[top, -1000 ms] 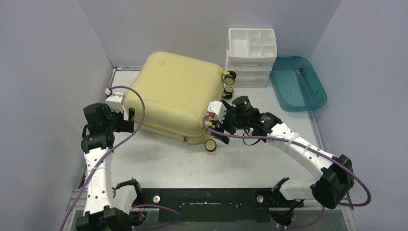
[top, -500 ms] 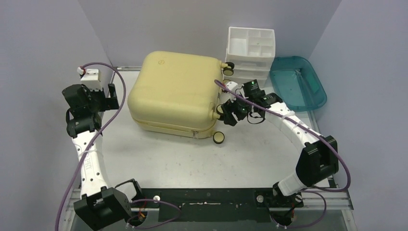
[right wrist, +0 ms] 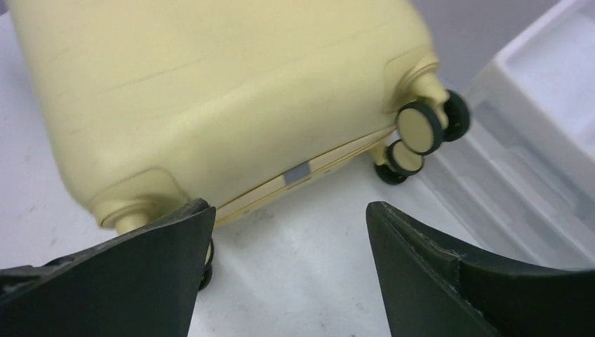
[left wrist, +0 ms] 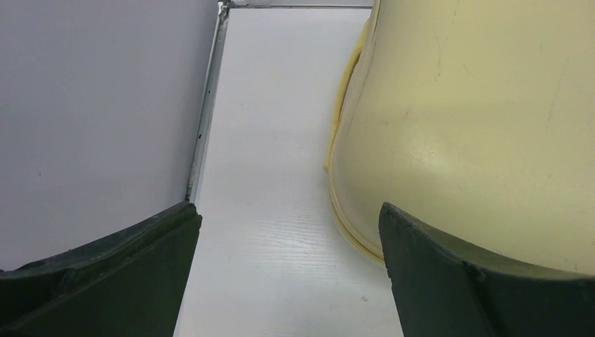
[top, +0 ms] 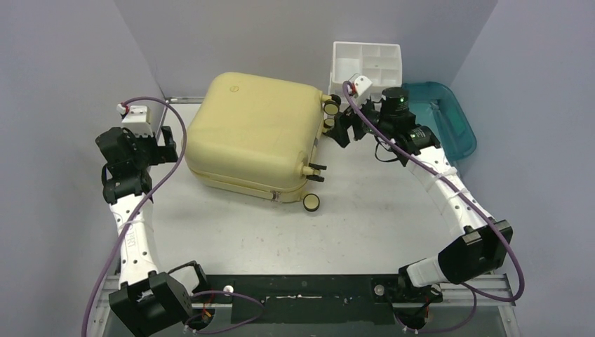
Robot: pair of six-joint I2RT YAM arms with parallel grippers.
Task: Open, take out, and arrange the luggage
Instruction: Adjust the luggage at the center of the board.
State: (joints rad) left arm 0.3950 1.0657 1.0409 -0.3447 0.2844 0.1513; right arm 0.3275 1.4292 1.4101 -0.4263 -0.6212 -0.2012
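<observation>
The luggage (top: 249, 133), a large pale-yellow hard-shell suitcase, lies flat and closed in the middle of the table, its small wheels (top: 311, 203) on the right side. It fills the right of the left wrist view (left wrist: 477, 126) and the top of the right wrist view (right wrist: 224, 91), where its wheels (right wrist: 421, 130) and seam show. My left gripper (top: 168, 144) is open and empty, just off the suitcase's left side. My right gripper (top: 342, 130) is open and empty, beside the far-right wheels, above bare table.
A white drawer organizer (top: 366, 67) stands at the back right, close behind my right gripper, and shows in the right wrist view (right wrist: 533, 147). A teal plastic tray (top: 442, 119) lies right of it. Grey walls enclose the left, back and right.
My right gripper moved from the suitcase's near-right corner back to its far-right wheels. The suitcase turned and shifted slightly. My left gripper drew back to the left, then edged toward the suitcase.
</observation>
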